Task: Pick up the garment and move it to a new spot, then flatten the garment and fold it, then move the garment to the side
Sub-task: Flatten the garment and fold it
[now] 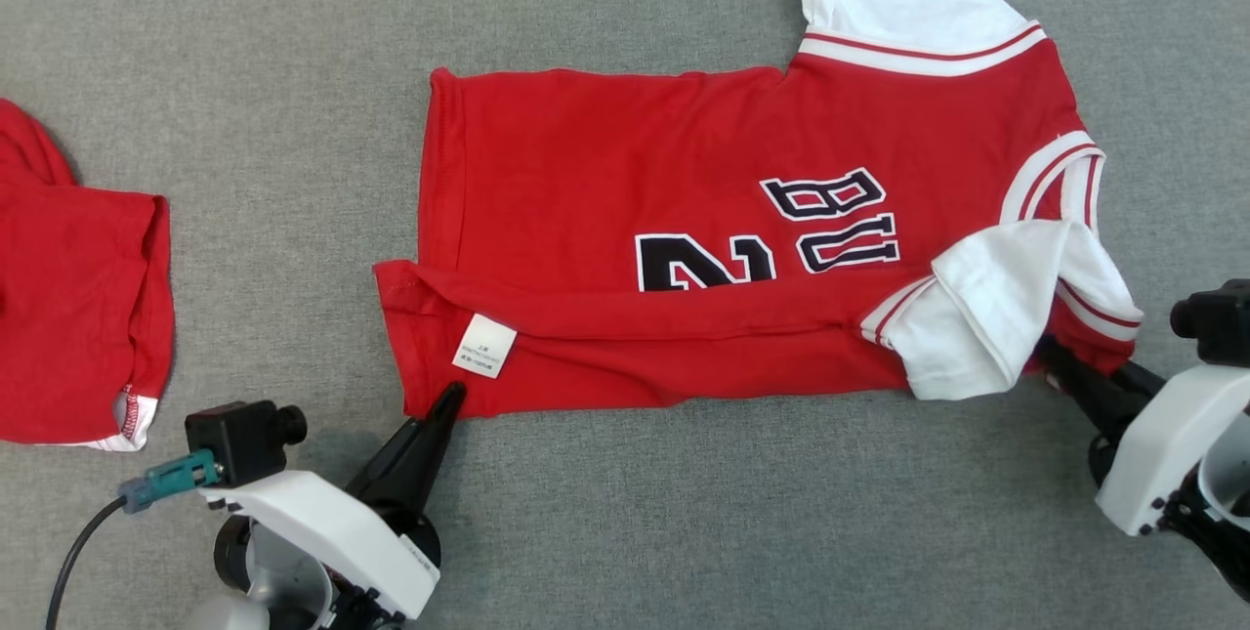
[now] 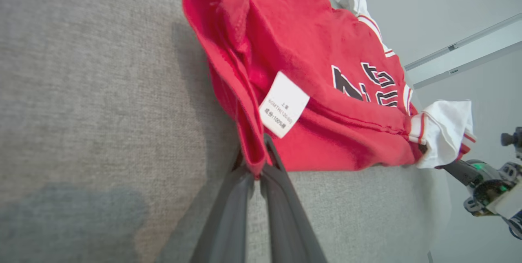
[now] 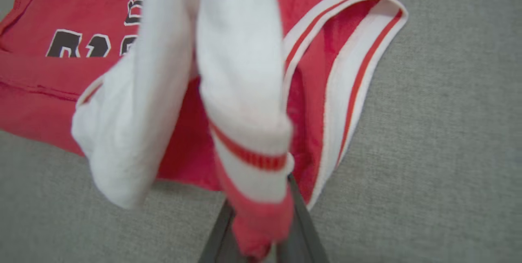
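Both our jaws pinch the garment [image 1: 586, 171] thinly, one beside its label [image 1: 483, 345]; uneven lifting could slip a corner.

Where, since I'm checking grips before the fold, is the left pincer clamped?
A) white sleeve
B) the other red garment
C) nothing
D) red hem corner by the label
D: the left pincer pinches the red hem corner of the shirt, beside the white label.

Head view overhead, facing down; wrist views close, share jersey [image 1: 605, 171].
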